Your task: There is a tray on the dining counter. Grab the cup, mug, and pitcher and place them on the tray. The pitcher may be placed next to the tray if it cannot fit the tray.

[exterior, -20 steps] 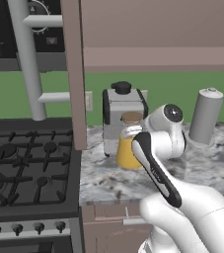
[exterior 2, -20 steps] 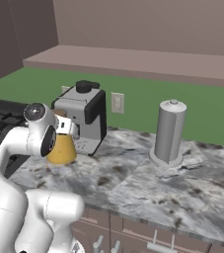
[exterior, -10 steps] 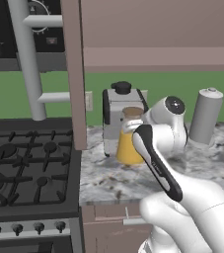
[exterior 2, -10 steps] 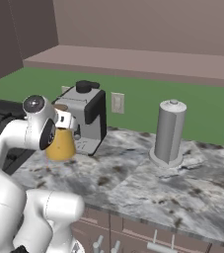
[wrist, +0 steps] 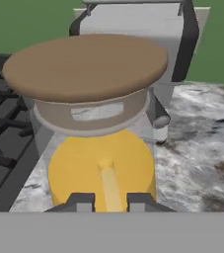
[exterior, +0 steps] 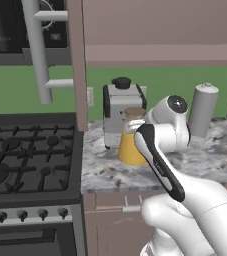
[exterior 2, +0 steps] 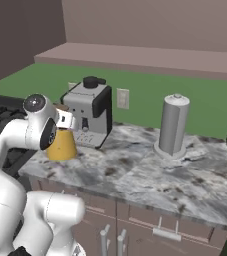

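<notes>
The pitcher (exterior: pixel 130 150) is a conical glass carafe with orange-yellow contents and a brownish neck. It hangs just over the marbled worktop (exterior: pixel 215 155) beside the stove, in front of the coffee machine. My gripper (exterior 2: pixel 67 121) is shut on its handle from the right. In the hand view the pitcher (wrist: pixel 101 163) looms close, its brown lid on top, and my gripper (wrist: pixel 112 200) has a fingertip on either side of the pale handle. From the right base view the pitcher (exterior 2: pixel 61 147) sits partly behind my arm.
A grey and black coffee machine (exterior: pixel 122 107) stands right behind the pitcher. An upright grey cylinder (exterior 2: pixel 174 125) is further right on the worktop (exterior 2: pixel 150 170). The black gas stove (exterior: pixel 30 155) lies to the left, and a brown cabinet panel (exterior: pixel 77 65) rises beside it.
My hand and the pitcher in it have risen slightly over the worktop. The grip has not changed.
</notes>
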